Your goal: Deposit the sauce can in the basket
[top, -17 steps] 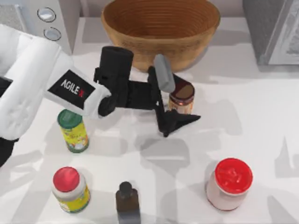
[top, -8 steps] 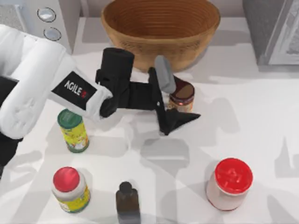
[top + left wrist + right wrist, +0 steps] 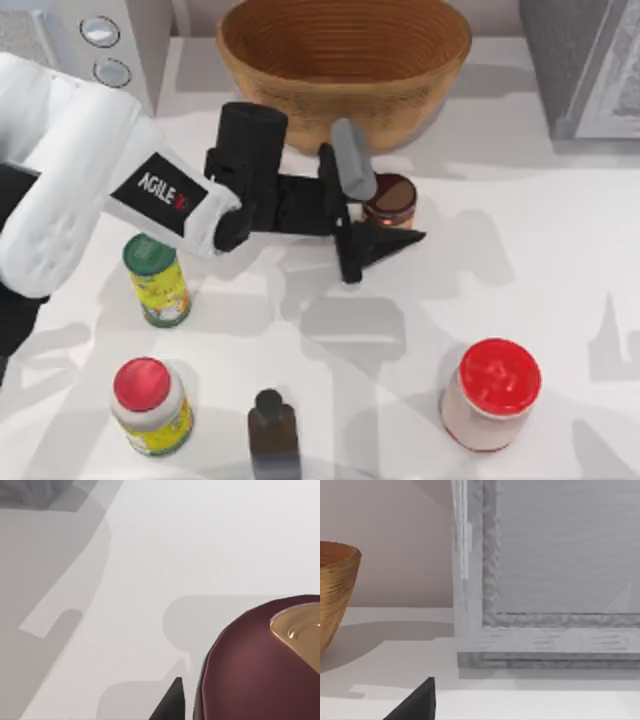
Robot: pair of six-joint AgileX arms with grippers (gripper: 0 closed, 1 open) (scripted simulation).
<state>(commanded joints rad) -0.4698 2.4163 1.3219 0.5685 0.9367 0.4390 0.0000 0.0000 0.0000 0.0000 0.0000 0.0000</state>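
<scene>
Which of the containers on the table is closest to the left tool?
The sauce can, maroon-topped, right beside the left tool in front of the basket; the green-lidded can and red-lidded jar stand farther off.

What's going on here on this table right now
The left gripper has come down around the sauce can, which stands on the table just in front of the basket. Its fingers straddle the can, not yet clearly clamped. The can has not been lifted, so the basket holds nothing yet. The other containers stand untouched nearer the front.

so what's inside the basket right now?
The basket holds nothing that shows: only bare ribbed weave, with its near inner wall hidden by the rim. The sauce can stands on the table at the left pincer.
</scene>
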